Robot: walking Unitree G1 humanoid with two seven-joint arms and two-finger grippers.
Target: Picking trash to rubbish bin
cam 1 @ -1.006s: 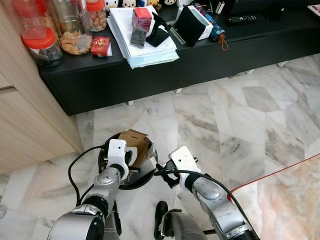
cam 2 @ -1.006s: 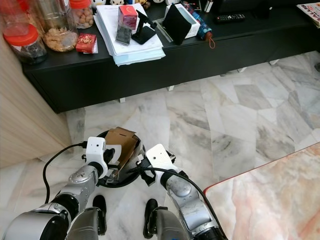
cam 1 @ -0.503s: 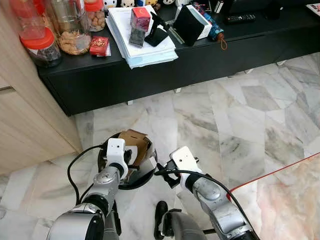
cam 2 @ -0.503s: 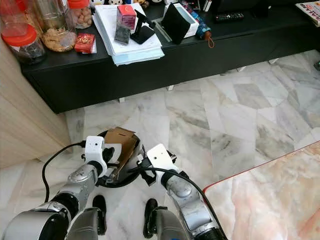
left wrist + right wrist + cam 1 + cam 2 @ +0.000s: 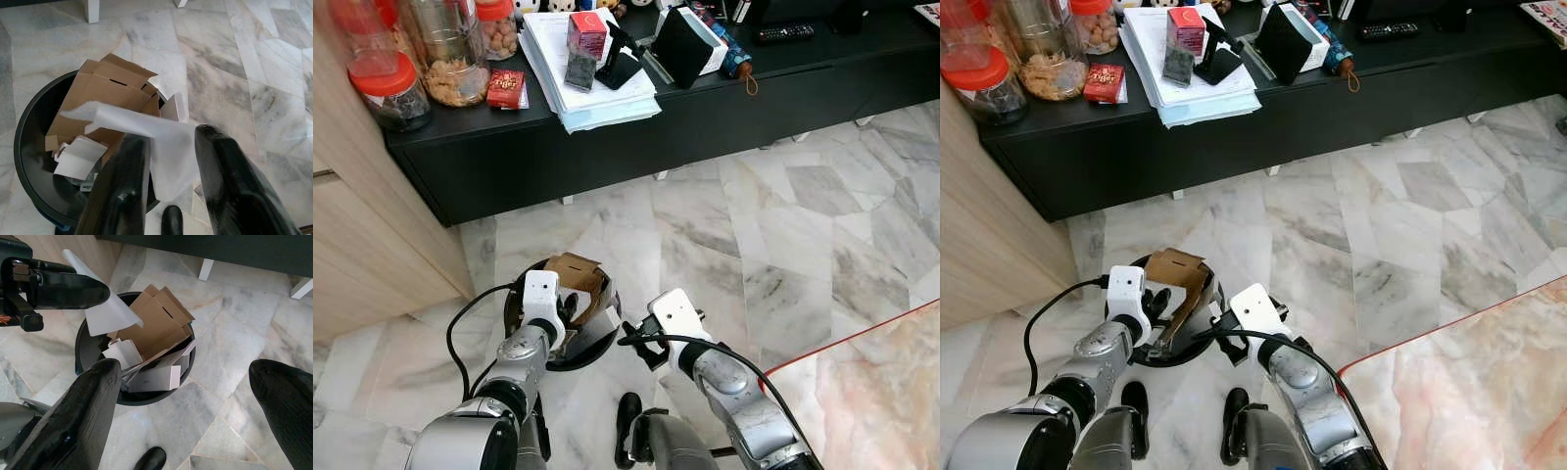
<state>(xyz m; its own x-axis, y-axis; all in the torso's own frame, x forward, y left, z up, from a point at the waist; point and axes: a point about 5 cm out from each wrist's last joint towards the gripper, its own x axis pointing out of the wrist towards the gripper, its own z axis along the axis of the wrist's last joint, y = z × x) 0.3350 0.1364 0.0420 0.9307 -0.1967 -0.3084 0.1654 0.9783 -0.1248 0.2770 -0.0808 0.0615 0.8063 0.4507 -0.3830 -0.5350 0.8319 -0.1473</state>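
A sheet of white paper [image 5: 161,142] is falling from between the two open black fingers [image 5: 122,191] of the left gripper [image 5: 168,183], just above the near rim of the round black rubbish bin [image 5: 27,147] so that most of the sheet is over the bin's opening. The bin stands on the marble floor [image 5: 783,225] directly in front of the robot, and it is already stuffed: a brown cardboard box [image 5: 105,88] sticks up out of it, with white card pieces [image 5: 78,156] lying beside the box inside. The right gripper [image 5: 186,396] hovers just to the right of the bin and a little nearer, its fingers spread wide with nothing between them, looking down into the bin. Farther away, a long black cabinet [image 5: 705,117] runs across the far side of the floor; on its top lie a stack of white papers [image 5: 582,69], a small red box [image 5: 590,24] and, toward the left, jars with red lids [image 5: 396,83]. A light wooden cupboard [image 5: 362,245] stands at the left, and the corner of a marble-patterned table [image 5: 871,392] shows near right.
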